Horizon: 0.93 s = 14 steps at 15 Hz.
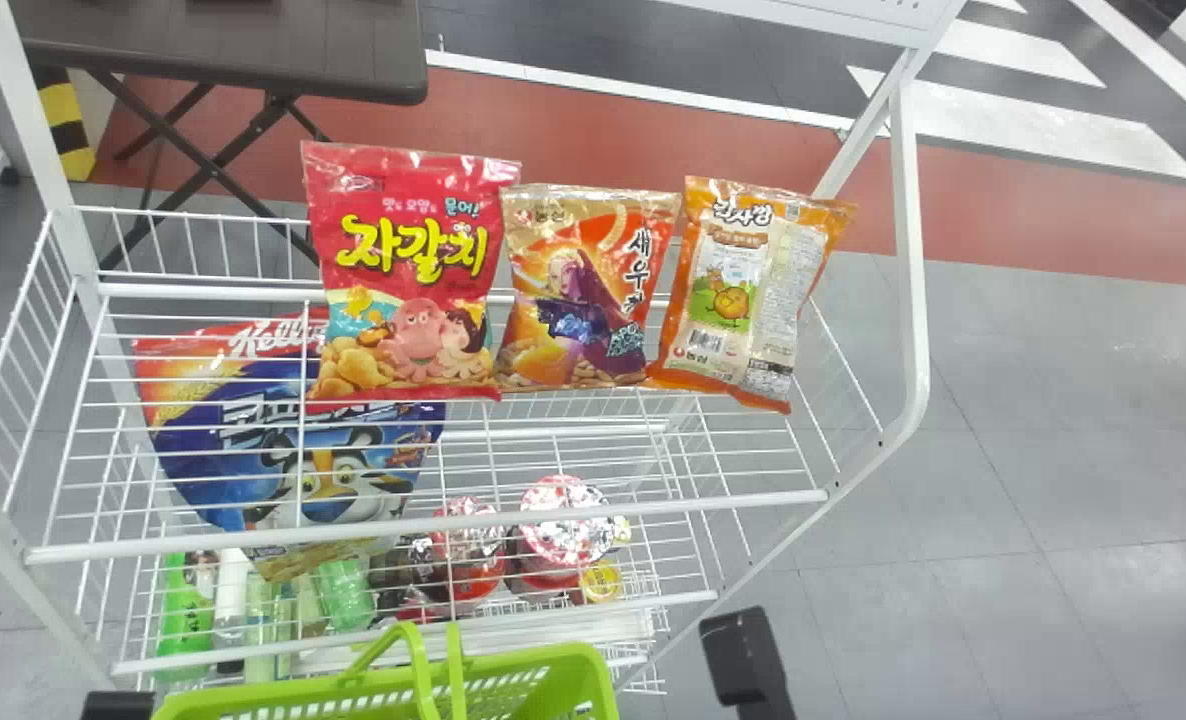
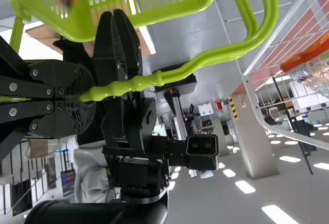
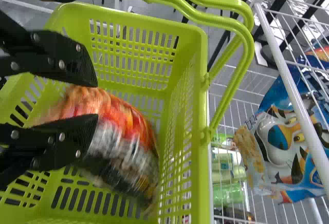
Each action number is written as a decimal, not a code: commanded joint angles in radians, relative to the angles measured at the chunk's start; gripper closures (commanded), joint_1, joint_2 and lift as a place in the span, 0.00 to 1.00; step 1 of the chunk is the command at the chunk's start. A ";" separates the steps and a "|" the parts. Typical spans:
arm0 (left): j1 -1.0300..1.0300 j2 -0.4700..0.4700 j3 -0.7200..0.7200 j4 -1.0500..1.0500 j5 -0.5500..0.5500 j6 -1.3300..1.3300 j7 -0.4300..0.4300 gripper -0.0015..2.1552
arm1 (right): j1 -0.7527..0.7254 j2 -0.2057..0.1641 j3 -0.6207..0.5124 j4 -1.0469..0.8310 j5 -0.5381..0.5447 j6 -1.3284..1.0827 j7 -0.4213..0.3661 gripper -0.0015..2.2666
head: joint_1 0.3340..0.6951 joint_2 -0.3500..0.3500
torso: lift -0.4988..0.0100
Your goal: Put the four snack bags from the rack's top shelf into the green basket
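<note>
With the left hand (image 2: 83,96) pinching the green basket (image 3: 203,183)'s handle (image 2: 216,55), raise the spread right hand (image 3: 95,99) vertically, clear of the snack bag (image 3: 126,136).

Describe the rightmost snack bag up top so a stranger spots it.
On the white wire rack, find the top shelf. Take the rightmost bag of three. Its orange border frames a pale, small-print panel, unlike the red bag and the gold bag.

Three snack bags (image 1: 593,290) on top shelf (image 1: 653,508)
</note>
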 commanded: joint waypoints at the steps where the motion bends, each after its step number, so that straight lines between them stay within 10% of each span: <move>1: 0.000 0.000 -0.009 0.000 -0.004 0.000 0.004 0.98 | 0.004 -0.001 -0.058 -0.025 -0.005 -0.021 0.002 0.03 | 1.00 0.00 | 0.98; 6: 0.008 0.004 -0.045 0.000 -0.027 0.000 0.018 0.98 | -0.071 0.068 -0.083 0.085 -0.003 -0.551 -0.067 0.02 | 1.00 0.00 | 0.98; 14: -0.003 0.020 -0.063 0.012 -0.047 0.003 0.010 0.98 | -0.502 0.125 0.246 0.541 0.113 -0.999 -0.430 0.04 | 1.00 0.00 | 0.98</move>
